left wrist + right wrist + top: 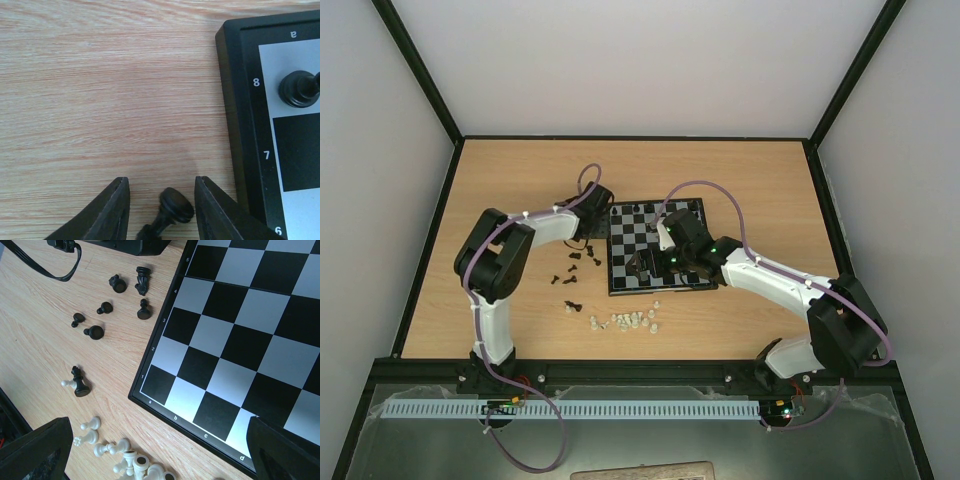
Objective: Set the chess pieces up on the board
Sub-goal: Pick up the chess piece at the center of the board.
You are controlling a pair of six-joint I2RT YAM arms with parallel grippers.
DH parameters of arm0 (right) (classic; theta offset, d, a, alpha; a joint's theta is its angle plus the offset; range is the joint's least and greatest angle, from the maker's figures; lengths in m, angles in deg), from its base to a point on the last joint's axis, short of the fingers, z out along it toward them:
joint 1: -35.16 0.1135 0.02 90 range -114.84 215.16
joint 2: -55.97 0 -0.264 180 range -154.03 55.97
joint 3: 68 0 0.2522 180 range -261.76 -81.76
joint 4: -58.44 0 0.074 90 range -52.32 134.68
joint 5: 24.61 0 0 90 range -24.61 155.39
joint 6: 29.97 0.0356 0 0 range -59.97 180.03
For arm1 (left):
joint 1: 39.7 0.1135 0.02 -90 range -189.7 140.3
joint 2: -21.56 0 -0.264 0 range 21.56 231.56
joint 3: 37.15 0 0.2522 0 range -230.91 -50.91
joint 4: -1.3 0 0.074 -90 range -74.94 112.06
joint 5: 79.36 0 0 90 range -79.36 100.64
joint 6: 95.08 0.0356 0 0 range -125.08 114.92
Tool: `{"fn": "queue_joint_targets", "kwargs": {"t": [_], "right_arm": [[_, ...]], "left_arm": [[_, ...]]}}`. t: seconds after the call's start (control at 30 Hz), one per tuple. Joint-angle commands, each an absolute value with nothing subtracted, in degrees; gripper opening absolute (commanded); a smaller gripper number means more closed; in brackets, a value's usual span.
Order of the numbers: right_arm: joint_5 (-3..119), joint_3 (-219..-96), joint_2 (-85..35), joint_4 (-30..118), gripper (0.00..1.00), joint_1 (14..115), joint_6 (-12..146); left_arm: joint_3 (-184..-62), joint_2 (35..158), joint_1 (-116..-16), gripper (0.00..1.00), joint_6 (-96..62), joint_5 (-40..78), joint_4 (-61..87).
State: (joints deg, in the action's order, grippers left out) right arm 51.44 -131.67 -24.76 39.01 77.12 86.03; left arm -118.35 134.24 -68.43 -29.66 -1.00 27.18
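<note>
The board (692, 215) lies mid-table, with a few black chess pieces (640, 208) on its far row. My left gripper (161, 180) is open low over the table beside the board's rim (235, 100). A black piece (175, 209) lies on its side between the left gripper's fingers, untouched. Another black piece (299, 89) stands on square a8. My right gripper (159, 422) is open and empty above the board's near left corner (150, 400). Several loose black pieces (93, 332) lie on the wood left of the board.
A cluster of whitish pieces (625, 320) lies on the wood just before the board, also in the right wrist view (125, 460). One black piece (80, 382) lies beside a fallen white one. Pale walls frame the wooden table (760, 170).
</note>
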Motion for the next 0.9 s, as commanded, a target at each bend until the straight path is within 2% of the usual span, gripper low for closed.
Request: {"fn": "queue_joint_targets", "kwargs": {"t": [0.0, 0.1, 0.43, 0.73, 0.87], "right_arm": [[50.78, -131.12, -24.31, 38.25, 0.96, 76.92, 85.89], [50.89, -131.0, -24.36, 38.11, 0.96, 76.91, 85.83], [50.63, -130.74, -24.56, 38.52, 0.96, 76.96, 85.82], [50.72, -130.63, -24.54, 38.55, 0.95, 76.96, 85.78], [50.63, -130.75, -24.71, 38.61, 0.95, 76.94, 85.76]], "left_arm": [[-116.3, 140.0, -68.61, 0.36, -30.47, 3.54, 37.63], [-116.96, 140.34, -68.45, 0.31, -30.38, 3.01, 37.97], [-117.27, 140.58, -67.06, 0.29, -30.43, 3.46, 37.67], [-117.11, 141.03, -65.95, 0.13, -31.42, 4.27, 37.4], [-117.17, 140.6, -65.42, 0.1, -32.32, 5.55, 37.05]]}}
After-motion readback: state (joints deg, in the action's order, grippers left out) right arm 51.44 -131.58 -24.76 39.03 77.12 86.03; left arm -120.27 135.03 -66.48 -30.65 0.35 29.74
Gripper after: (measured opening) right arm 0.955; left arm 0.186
